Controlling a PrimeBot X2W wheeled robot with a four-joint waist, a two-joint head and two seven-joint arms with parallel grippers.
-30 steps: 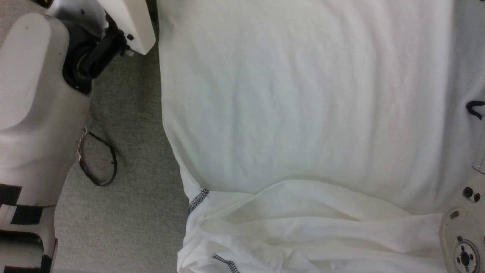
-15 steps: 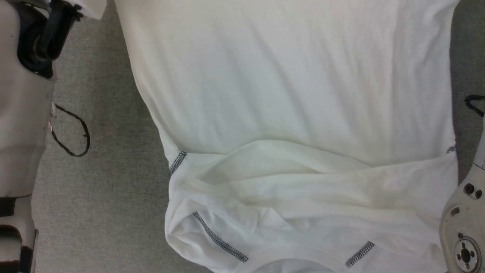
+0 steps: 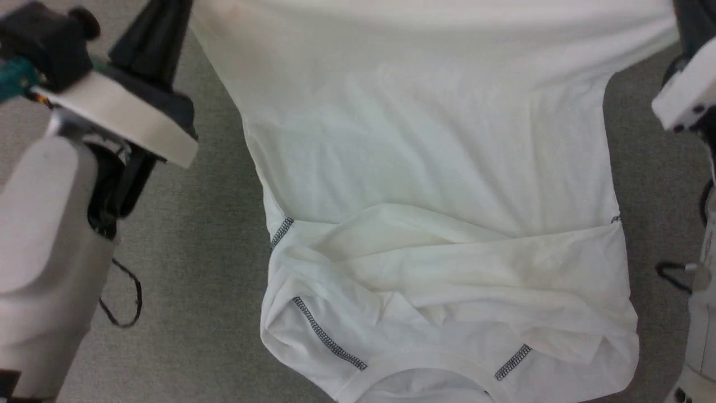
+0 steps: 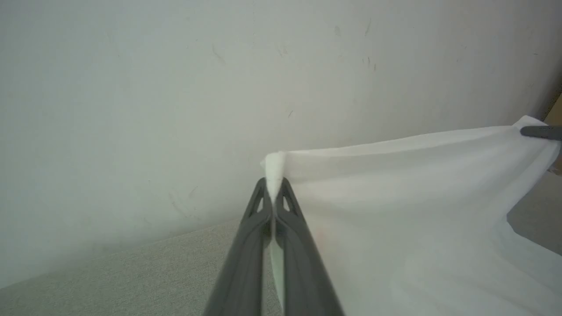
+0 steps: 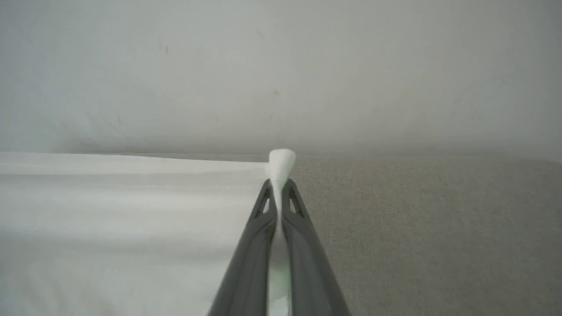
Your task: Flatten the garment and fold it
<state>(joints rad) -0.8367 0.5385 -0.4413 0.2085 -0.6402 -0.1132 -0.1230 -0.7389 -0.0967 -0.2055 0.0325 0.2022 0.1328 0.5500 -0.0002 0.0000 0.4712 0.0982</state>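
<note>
The garment, corners clamped in the left gripper and right gripper, part-flattened; folding apparently already begun

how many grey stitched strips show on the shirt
4: a grey stitched strip at the garment's left edge, a long diagonal one lower left, a short one lower right, a tiny bit at the right edge. Folds may hide more.

The dark long-fingered left gripper and right gripper (both pressed tight) each pinch a corner of the white thin garment.
</note>
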